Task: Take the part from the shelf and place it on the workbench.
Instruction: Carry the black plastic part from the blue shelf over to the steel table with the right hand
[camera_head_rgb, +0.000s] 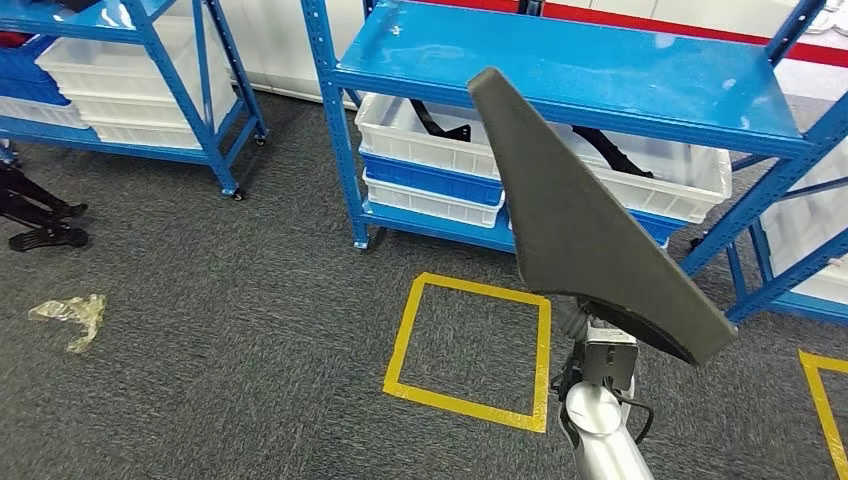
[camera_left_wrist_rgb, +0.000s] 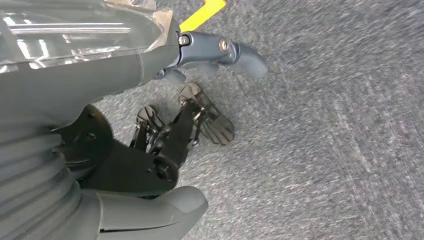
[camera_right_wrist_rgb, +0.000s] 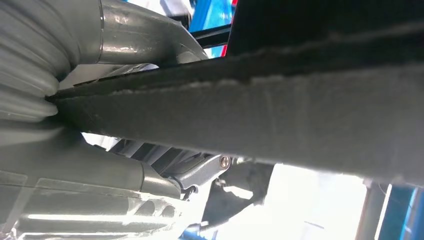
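Note:
The part (camera_head_rgb: 580, 220) is a dark grey, felt-like triangular panel, held up in front of the blue shelf (camera_head_rgb: 600, 60) in the head view. My right hand (camera_head_rgb: 578, 322) grips its lower edge from below and is mostly hidden behind it. In the right wrist view the panel's edge (camera_right_wrist_rgb: 280, 120) runs across the frame, with the hand (camera_right_wrist_rgb: 195, 172) clamped against it. My left hand (camera_left_wrist_rgb: 200, 100) hangs over the grey carpet, holding nothing, its thumb and fingers apart.
White bins (camera_head_rgb: 430, 150) with dark parts sit on the shelf's lower level. A yellow tape square (camera_head_rgb: 470, 345) marks the carpet in front of the shelf. A second blue shelf (camera_head_rgb: 150, 60) stands at the left. Crumpled plastic (camera_head_rgb: 70, 315) lies on the floor.

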